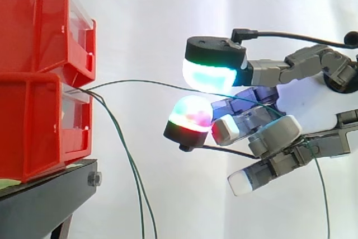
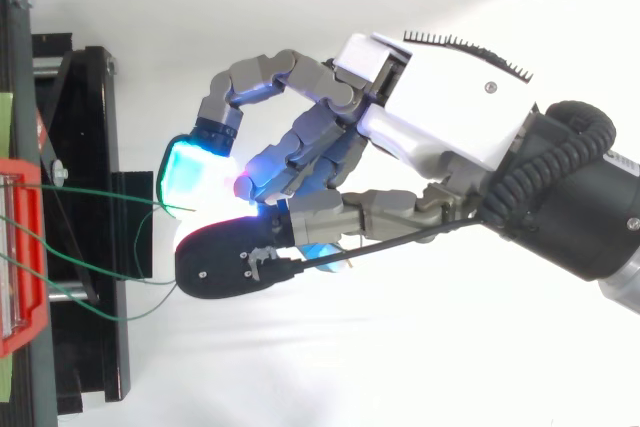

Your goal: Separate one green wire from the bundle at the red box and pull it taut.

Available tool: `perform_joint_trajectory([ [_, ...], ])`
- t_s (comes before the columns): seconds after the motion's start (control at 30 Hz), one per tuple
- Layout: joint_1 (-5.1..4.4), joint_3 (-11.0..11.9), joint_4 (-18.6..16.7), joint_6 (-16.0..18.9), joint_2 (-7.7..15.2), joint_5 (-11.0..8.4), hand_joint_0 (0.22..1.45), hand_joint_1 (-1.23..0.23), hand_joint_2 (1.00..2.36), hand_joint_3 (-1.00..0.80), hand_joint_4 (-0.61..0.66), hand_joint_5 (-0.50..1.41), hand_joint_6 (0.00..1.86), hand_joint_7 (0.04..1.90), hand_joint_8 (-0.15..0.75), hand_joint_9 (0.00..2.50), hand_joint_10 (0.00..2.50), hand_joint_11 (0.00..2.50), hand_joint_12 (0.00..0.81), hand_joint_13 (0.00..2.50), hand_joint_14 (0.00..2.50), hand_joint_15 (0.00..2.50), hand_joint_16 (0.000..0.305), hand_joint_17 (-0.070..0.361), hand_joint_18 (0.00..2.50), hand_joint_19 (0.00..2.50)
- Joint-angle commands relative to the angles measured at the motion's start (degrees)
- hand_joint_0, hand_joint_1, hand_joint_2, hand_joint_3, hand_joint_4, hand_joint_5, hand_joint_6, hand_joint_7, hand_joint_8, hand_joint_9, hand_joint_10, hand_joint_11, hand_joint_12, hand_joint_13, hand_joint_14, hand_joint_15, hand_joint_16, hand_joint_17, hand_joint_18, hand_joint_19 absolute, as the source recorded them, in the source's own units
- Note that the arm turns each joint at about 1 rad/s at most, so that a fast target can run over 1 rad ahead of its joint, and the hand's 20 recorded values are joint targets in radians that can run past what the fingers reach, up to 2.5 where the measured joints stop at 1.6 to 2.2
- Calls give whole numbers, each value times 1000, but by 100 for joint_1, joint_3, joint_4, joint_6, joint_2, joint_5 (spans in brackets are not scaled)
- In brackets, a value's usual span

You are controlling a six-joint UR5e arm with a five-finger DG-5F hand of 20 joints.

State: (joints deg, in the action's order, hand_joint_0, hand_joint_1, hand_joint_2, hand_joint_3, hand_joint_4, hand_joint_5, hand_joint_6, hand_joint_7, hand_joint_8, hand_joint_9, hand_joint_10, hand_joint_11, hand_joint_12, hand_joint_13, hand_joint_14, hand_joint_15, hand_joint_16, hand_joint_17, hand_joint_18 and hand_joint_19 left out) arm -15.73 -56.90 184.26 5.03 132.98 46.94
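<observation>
red bins: two stacked red plastic bins are sitting at the far left on a black metal stand, with the white curtain hanging behind everything.
wire bundle: the thin green wires are coming out of the gap between the two bins, right at their front edge.
loose ones: the other green wires are drooping straight down past the stand, well clear of the hand.
the picked one: a single thin green wire is running off to the right on its own in a shallow arc, not quite straight. From above, it is heading across the stand to the fingertips.
hand: the hand is coming in from the right with its fingers curled around that one wire. The wire is passing under the cyan-green pad and above the pink-red pad, then threading back between the fingers.
wire tail: the free end is dangling below the hand at the right edge.
</observation>
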Motion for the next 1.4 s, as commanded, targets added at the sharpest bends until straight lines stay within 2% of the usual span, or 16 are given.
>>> perform_joint_trajectory([
  [0.0, 0, -5, -4, 6, 0, 0, 535, -771, 1000, -500, 146, -213, 880, 942, 268, 1143, 20, 1026, 354, 1628, 13, 1370, 51, 115, 954, 470],
  [0.2, 0, -5, -4, 15, 0, 0, 527, -746, 1000, -500, 150, -213, 880, 928, 274, 1144, 20, 1025, 349, 1618, 14, 1369, 51, 116, 958, 474],
  [0.37, -9, -5, 5, 24, 0, 0, 516, -557, 1000, -500, 149, -212, 878, 918, 274, 1164, 20, 1020, 348, 1628, 10, 1381, 53, 119, 970, 487],
  [0.57, 18, -5, 5, 33, 0, 26, 550, -524, 1000, -500, 138, -210, 872, 940, 277, 1176, 21, 1027, 332, 1619, 10, 1381, 52, 117, 957, 500],
  [1.03, 53, 65, 49, 165, -9, 17, 607, -569, 1000, -497, 128, -206, 870, 968, 270, 1197, 20, 1039, 321, 1610, 13, 1386, 51, 114, 945, 511],
  [1.2, 70, 144, 84, 165, 0, 8, 623, -621, 1009, -397, 108, -206, 877, 982, 273, 1203, 21, 1039, 324, 1608, 11, 1383, 51, 114, 945, 503],
  [1.37, 79, 259, 295, 165, -9, 17, 627, -681, 1016, -296, 97, -209, 888, 1007, 274, 1195, 21, 1052, 331, 1590, 13, 1371, 51, 114, 940, 502],
])
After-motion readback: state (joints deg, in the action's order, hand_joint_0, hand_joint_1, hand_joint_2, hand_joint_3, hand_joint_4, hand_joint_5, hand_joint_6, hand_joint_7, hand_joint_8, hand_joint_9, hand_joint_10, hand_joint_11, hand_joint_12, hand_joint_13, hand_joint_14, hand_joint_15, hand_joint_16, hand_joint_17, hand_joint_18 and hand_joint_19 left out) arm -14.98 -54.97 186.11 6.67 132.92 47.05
